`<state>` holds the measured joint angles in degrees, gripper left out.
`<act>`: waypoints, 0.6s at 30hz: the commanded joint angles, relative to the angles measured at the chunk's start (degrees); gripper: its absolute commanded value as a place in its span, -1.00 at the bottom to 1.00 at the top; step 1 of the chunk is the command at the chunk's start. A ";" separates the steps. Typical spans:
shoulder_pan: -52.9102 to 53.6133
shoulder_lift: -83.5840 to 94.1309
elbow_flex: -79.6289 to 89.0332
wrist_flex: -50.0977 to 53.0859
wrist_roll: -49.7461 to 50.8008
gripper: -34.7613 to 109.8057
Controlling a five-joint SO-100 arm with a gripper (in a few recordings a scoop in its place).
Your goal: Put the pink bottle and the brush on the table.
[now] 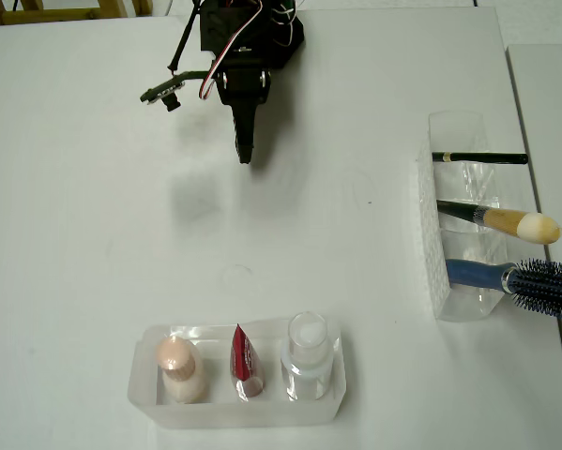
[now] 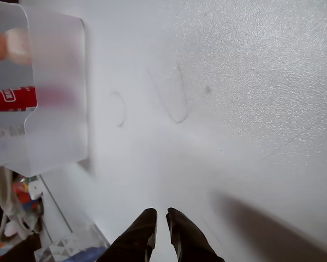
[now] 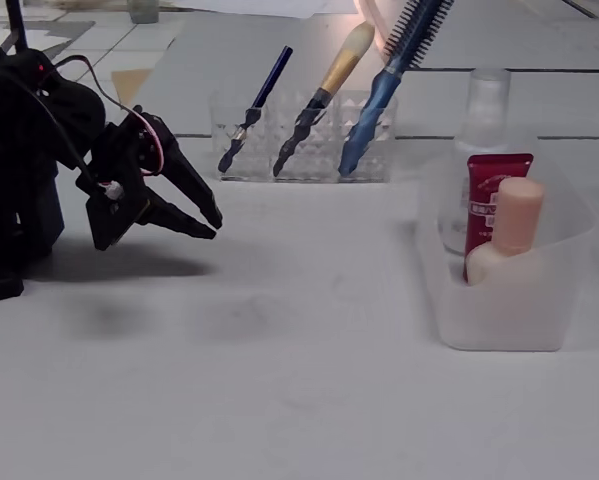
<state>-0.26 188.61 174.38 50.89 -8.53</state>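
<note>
The pink bottle stands upright in the left slot of a frosted tray near the front of the white table. The brush, with a dark handle and a cream tip, leans in the middle slot of a clear holder at the right. My black gripper hangs low over bare table at the back, far from both. Its fingers are together with nothing between them.
In the tray, a red tube and a clear bottle with a white cap stand beside the pink bottle. The holder also carries a thin black stick and a blue-handled hairbrush.
</note>
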 commanded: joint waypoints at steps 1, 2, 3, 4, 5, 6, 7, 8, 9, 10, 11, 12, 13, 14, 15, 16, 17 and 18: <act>-0.18 1.32 0.18 0.44 -0.79 -0.52; -0.18 1.32 0.18 0.44 -0.79 -0.52; -0.18 1.32 0.18 0.44 -0.79 -0.52; -0.18 1.32 0.18 0.44 -0.79 -0.52; -0.18 1.32 0.18 0.44 -0.88 -0.52; -0.18 1.32 0.18 0.53 -1.23 -0.52; -0.18 1.32 0.09 0.53 -1.85 -0.52; -0.18 1.32 0.09 0.70 -2.64 -0.52; -0.18 1.32 0.09 0.70 -3.43 -0.52; -0.18 1.32 0.09 0.70 -4.57 -0.52; -0.18 1.32 0.00 0.70 -5.36 -0.52; -0.18 1.32 -0.09 0.53 -6.24 -0.52; -0.18 1.32 -0.26 0.35 -7.03 -0.52; -0.18 1.32 -0.97 0.26 -8.00 -0.52; -0.18 1.32 -1.49 0.26 -8.96 -0.52; -0.18 1.32 -1.85 0.26 -10.11 -0.52; -0.18 1.32 -2.29 0.26 -11.07 -0.52; -0.18 1.32 -2.64 0.18 -12.39 -0.52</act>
<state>-0.26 188.61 174.38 50.89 -17.93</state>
